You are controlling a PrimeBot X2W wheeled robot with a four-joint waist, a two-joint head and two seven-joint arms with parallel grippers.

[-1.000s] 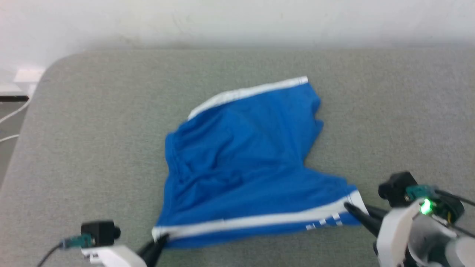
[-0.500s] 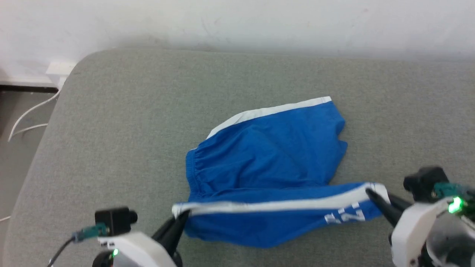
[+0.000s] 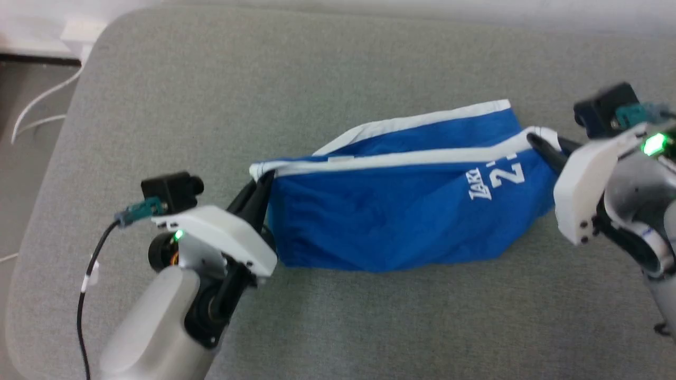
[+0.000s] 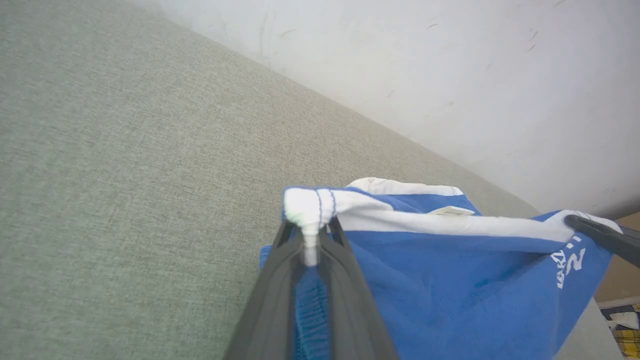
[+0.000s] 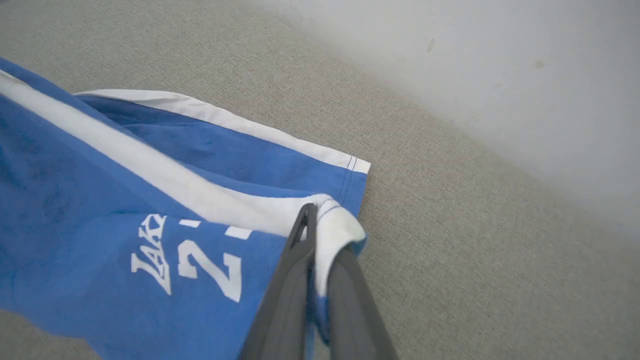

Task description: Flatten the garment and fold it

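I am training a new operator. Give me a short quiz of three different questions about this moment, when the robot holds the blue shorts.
1. True or false: the left gripper and the right gripper are each shut on the shorts.
2. The white lettering is nearest to: A) the left gripper, B) the right gripper, C) the middle of the shorts.
3. Fill in: the band stretched between the two grippers is ___ in colour.

Key: 1 true; 2 B; 3 white.
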